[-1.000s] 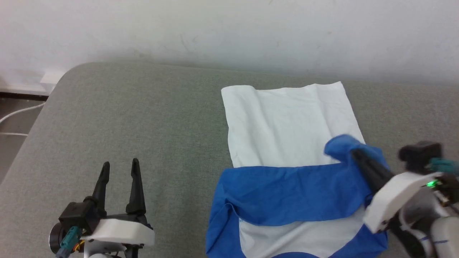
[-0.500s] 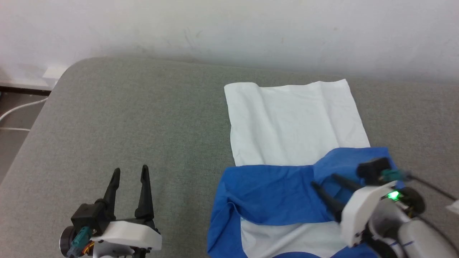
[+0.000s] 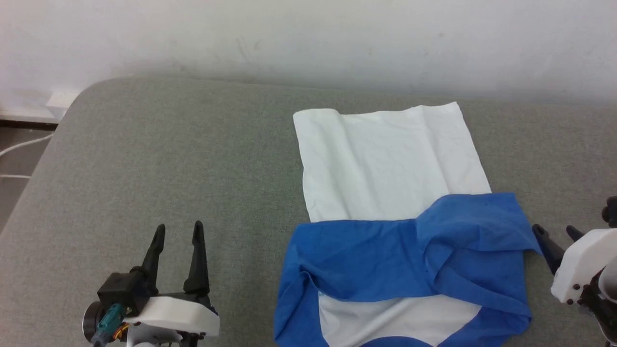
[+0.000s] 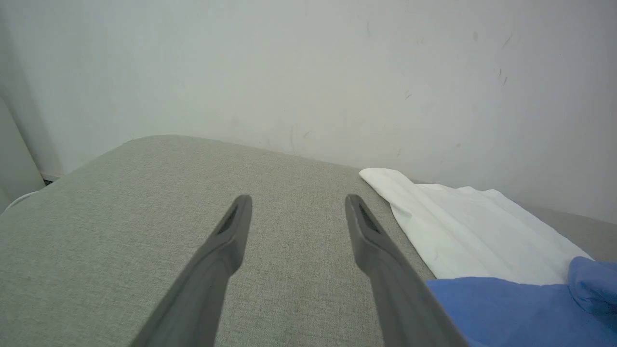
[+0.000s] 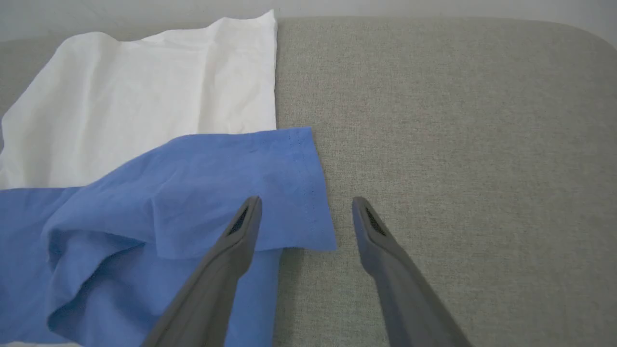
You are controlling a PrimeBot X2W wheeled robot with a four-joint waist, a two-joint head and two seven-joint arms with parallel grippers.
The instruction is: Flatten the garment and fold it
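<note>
Head view: my tabletop is covered in grey woven cloth, has a rounded far-left corner, and its far edge meets a white wall.
Wall: plain and lightly scuffed, with a small white box low on it by that corner.
Left of the tabletop: a white cable runs over a darker floor.
Shirt: it lies on the right half of the tabletop. The white body is toward the wall, flat with soft creases. The blue sleeves are folded across it nearer me, rumpled where they overlap.
Left gripper: fingers apart with nothing between them, over bare cloth well left of the shirt.
Right gripper: fingers apart and empty, just beside the shirt's right edge. In my right wrist view one finger overlaps the sleeve hem and the other is over bare tabletop. I cannot tell whether it touches.
</note>
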